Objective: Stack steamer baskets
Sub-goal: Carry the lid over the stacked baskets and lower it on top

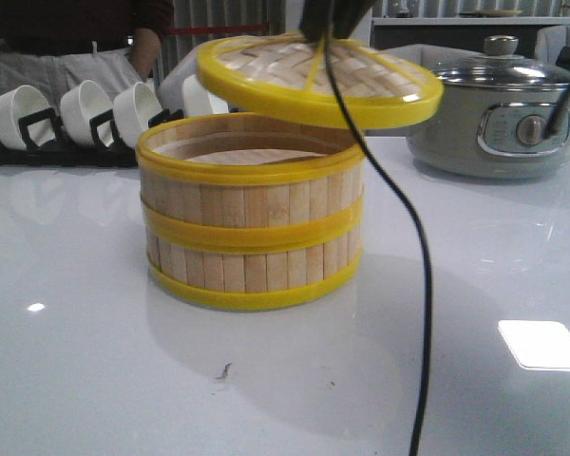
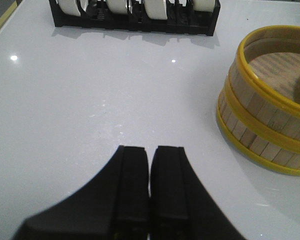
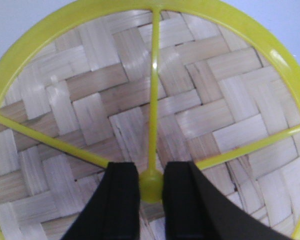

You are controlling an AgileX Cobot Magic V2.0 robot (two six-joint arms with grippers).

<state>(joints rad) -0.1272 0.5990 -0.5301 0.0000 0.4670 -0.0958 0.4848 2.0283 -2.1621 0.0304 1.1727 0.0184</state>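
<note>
Ahead of me the white glossy table (image 1: 95, 380) carried bright ceiling glare, with one square patch of reflected light at about four o'clock. At ten o'clock, far back, a black rack (image 1: 38, 142) held white bowls (image 1: 85, 109) tipped on edge in a row. At two o'clock sat a grey electric pot (image 1: 494, 133) under a glass lid (image 1: 499, 66) with a knob on top and a dial on its front. Behind the rack, at eleven o'clock, a person (image 1: 76, 43) in light trousers and a dark top stood at the table's far edge. A small dark speck (image 1: 224, 371) lay at six o'clock.
</note>
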